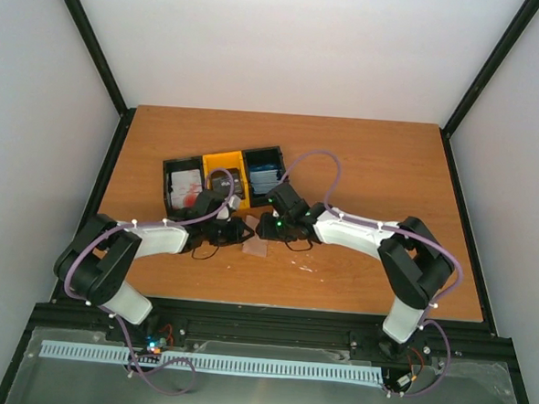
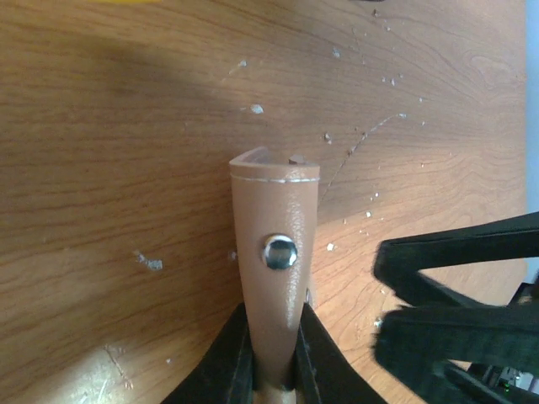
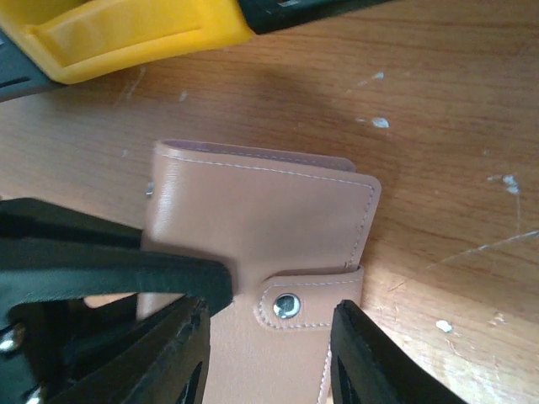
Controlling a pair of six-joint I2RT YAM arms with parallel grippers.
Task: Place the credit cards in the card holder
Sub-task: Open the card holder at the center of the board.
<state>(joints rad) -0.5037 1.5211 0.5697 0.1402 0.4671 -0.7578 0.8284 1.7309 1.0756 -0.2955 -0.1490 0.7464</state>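
Note:
The tan leather card holder (image 3: 261, 210) is held tilted over the wooden table, its snap strap (image 3: 290, 305) fastened. My left gripper (image 2: 274, 353) is shut on one edge of the card holder (image 2: 274, 219), seen end-on there. My right gripper (image 3: 269, 353) hovers over the strap end with its jaws apart, one finger (image 3: 370, 353) near the holder's right edge. In the top view both grippers, left (image 1: 236, 229) and right (image 1: 266, 227), meet over the holder (image 1: 256, 249). A white credit card with red blotches (image 1: 187, 190) and blue credit cards (image 1: 264, 177) sit in the tray.
The three-part tray (image 1: 167, 182) stands just behind the grippers, with a yellow middle compartment (image 1: 226, 163) whose corner shows in the right wrist view (image 3: 126, 34). A purple cable loops over that compartment. White specks dot the tabletop (image 2: 126, 126).

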